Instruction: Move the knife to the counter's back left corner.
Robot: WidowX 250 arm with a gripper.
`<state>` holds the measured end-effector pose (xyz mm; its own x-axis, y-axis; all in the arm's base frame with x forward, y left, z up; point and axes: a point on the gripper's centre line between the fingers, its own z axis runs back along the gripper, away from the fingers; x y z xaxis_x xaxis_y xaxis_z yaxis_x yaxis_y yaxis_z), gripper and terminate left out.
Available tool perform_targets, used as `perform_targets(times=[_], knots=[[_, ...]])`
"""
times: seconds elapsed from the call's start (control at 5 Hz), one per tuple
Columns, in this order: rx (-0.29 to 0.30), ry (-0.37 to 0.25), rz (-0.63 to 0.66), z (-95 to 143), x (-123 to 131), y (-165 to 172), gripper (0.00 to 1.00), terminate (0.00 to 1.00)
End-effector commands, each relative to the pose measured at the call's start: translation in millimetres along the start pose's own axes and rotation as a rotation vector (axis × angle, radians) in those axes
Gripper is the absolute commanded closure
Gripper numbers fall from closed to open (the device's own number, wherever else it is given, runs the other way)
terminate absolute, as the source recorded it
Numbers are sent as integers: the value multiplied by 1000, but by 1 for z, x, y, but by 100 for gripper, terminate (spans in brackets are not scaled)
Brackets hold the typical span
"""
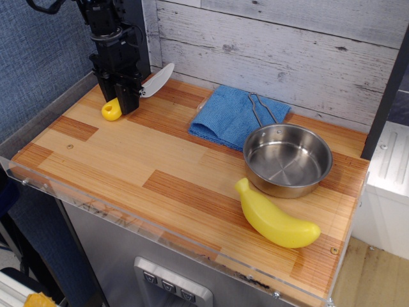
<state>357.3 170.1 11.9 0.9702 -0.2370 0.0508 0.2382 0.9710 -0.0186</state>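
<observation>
The worktop (128, 160), a rectangle of light and reddish-brown wood strips with a clear rim along its front edge, fills most of the view and is backed by a whitewashed plank wall (287, 57). A black robot arm (105, 25) is seen coming down from the top left, toward eleven o'clock from the middle of the worktop.

A folded blue cloth (223, 118) lies against the back, toward twelve o'clock. Its right part is overlapped by a steel pan (287, 160), which sits toward three o'clock with its thin wire handle laid back across the cloth. A yellow toy banana (275, 220) lies just beside the pan's front rim, toward four o'clock, its stem end pointing up-left and its body running down to the right.

At the back left corner, toward ten to eleven o'clock, the pincer (126, 99) is seen clenched around the middle of the knife (155, 81), its dark fingers hiding the junction of handle and blade. The knife's long axis is set on a diagonal: the rounded yellow handle end shows below and left of the pincer, pointing toward eight o'clock and down to the wood, and the whitish blade projects up and right, toward two o'clock, tilted clear of the surface. Whether the handle end touches the worktop cannot be told.
</observation>
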Motion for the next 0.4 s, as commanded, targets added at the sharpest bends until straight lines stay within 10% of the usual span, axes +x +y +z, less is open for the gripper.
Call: perform_targets(times=[0.0,0.2], knots=[[10,-28,4,13,-5,10,0,0],[16,-26,-1,16,-4,7,0,0]])
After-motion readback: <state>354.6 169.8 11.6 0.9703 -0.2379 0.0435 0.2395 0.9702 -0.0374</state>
